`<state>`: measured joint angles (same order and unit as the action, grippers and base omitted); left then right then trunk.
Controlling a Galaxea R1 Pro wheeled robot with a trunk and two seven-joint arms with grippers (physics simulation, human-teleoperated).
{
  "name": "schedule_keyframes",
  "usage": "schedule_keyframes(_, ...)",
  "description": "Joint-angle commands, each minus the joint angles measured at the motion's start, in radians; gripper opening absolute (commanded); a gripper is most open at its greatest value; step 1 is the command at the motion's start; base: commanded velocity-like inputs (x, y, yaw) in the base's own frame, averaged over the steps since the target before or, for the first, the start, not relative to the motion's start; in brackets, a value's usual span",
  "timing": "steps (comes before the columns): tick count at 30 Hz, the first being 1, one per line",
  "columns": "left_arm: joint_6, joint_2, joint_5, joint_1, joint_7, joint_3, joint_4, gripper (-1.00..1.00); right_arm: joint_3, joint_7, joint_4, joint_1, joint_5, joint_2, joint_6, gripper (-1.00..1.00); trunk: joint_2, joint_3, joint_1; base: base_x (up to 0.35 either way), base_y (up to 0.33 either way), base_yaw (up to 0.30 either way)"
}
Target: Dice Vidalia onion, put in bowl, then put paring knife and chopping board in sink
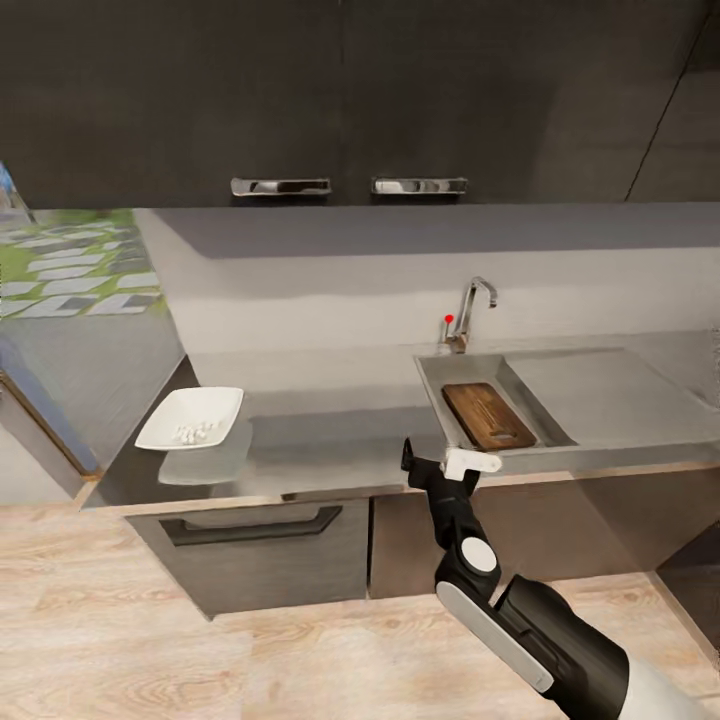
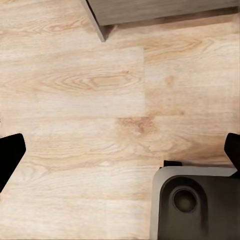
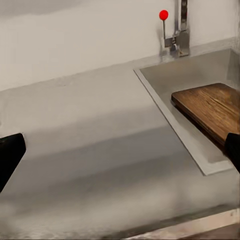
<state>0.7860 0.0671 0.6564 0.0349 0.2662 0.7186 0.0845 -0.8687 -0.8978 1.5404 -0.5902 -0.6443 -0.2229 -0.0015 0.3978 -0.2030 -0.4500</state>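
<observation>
The dark brown chopping board [image 1: 487,415] lies inside the steel sink [image 1: 432,385], under the chrome tap [image 1: 472,310] with its red knob. At the left end of the grey countertop [image 1: 330,430] stands the white bowl [image 1: 215,395] with small white onion pieces [image 1: 192,432] in it. My right gripper [image 1: 440,462] hovers at the counter's front edge, just left of the sink, open and empty. The right wrist view shows the board [image 3: 212,107] and the sink rim [image 3: 165,100] between its spread fingers [image 3: 10,155]. My left gripper [image 2: 120,160] is open over the wood floor. The paring knife is out of view.
Dark wall cabinets [image 1: 350,100] hang above the counter, and dark base cabinets [image 1: 260,545] with a handle sit below. A flat drainboard [image 1: 620,400] extends right of the basin. The left wrist view shows light wood floor [image 2: 90,100], a cabinet corner [image 2: 150,10] and the robot's base [image 2: 195,205].
</observation>
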Motion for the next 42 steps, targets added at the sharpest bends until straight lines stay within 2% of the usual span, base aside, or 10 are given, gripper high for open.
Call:
schedule_keyframes(1, 0.001, 0.000, 0.000, 0.000, 0.009, 0.009, 0.001, 1.00, -0.004, -0.006, 0.001, 0.001, -0.005, -0.003, -0.006, 1.00, 0.002, -0.002, 0.000, -0.338, 0.000, 0.000)
schedule_keyframes(13, 0.001, 0.000, 0.000, 0.000, 0.010, 0.009, 0.001, 1.00, -0.151, -0.004, -0.065, 0.006, 0.000, -0.028, -0.095, 1.00, 0.002, -0.002, 0.000, -0.201, 0.000, 0.000)
schedule_keyframes(16, 0.001, 0.000, 0.000, 0.000, 0.010, 0.009, 0.001, 1.00, -0.237, -0.003, -0.179, 0.006, 0.000, -0.028, -0.181, 1.00, 0.002, -0.002, 0.000, -0.006, 0.000, 0.000)
schedule_keyframes(19, 0.001, 0.000, 0.001, 0.000, 0.010, 0.007, 0.001, 1.00, -0.381, 0.002, -0.385, 0.006, -0.030, -0.022, -0.307, 1.00, 0.002, -0.002, 0.000, -0.001, 0.000, 0.000)
schedule_keyframes(23, 0.001, 0.000, 0.002, 0.000, 0.010, 0.007, 0.002, 1.00, -0.593, 0.005, -0.553, 0.006, -0.154, -0.019, -0.465, 1.00, 0.002, -0.002, 0.000, 0.000, 0.000, 0.000)
schedule_keyframes(26, 0.001, -0.001, 0.002, 0.000, 0.010, 0.007, 0.002, 1.00, -0.870, 0.022, -0.671, 0.015, -0.322, -0.009, -0.590, 1.00, 0.002, -0.002, 0.000, 0.000, 0.000, 0.000)
schedule_keyframes(29, 0.001, -0.001, 0.002, 0.000, 0.015, 0.006, 0.002, 1.00, -1.040, 0.079, -0.729, 0.062, -0.495, -0.003, -0.647, 1.00, 0.002, -0.002, 0.000, 0.000, 0.000, 0.000)
schedule_keyframes(31, 0.001, -0.001, 0.003, 0.000, 0.017, 0.006, 0.002, 1.00, -1.074, 0.134, -0.770, 0.107, -0.578, -0.003, -0.657, 1.00, 0.002, -0.002, 0.000, 0.000, 0.000, 0.000)
schedule_keyframes(35, 0.000, 0.000, 0.003, 0.000, 0.019, 0.005, 0.002, 1.00, -1.095, 0.382, -0.939, 0.272, -0.743, 0.000, -0.662, 1.00, 0.002, -0.002, 0.000, 0.000, 0.000, 0.000)
schedule_keyframes(42, -0.001, -0.001, 0.005, 0.002, 0.020, 0.005, 0.001, 1.00, -1.093, 0.681, -1.121, 0.436, -1.125, 0.007, -0.627, 1.00, 0.002, -0.002, 0.000, 0.000, 0.000, 0.000)
